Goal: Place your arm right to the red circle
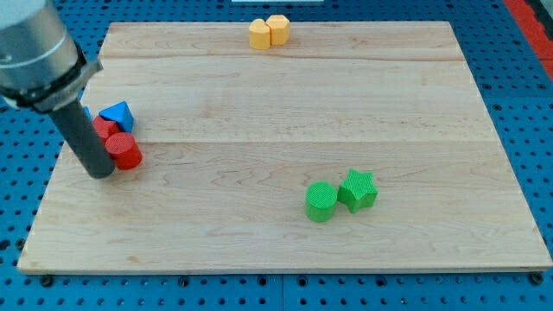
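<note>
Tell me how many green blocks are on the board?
2. A green cylinder and a green star sit touching, side by side, toward the view's bottom right of the wooden board. No other green shows, though the rod could hide something small at the view's left.

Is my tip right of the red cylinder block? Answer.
No: my tip sits at the view's left of the red cylinder block.
</note>
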Tool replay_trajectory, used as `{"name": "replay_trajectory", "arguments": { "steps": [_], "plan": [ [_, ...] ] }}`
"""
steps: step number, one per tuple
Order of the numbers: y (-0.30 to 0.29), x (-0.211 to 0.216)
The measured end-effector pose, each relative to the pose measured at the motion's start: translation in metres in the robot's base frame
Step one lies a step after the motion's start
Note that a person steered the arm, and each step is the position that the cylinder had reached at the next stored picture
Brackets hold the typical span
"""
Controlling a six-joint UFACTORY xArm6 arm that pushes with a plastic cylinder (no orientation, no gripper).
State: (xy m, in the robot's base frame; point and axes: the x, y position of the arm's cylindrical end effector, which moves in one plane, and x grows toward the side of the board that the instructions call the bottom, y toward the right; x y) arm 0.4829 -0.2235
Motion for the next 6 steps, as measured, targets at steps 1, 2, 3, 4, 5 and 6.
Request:
{"name": "replay_trajectory", "arguments": {
  "steps": [1,2,3,4,5,6],
  "plan": [
    [0.021,-0.014],
    [0.021,0.003],
    [0.072,0.005],
    [0.136,-0.035],
    [0.11,-0.035],
    [0.098,-0.035]
  ]
}}
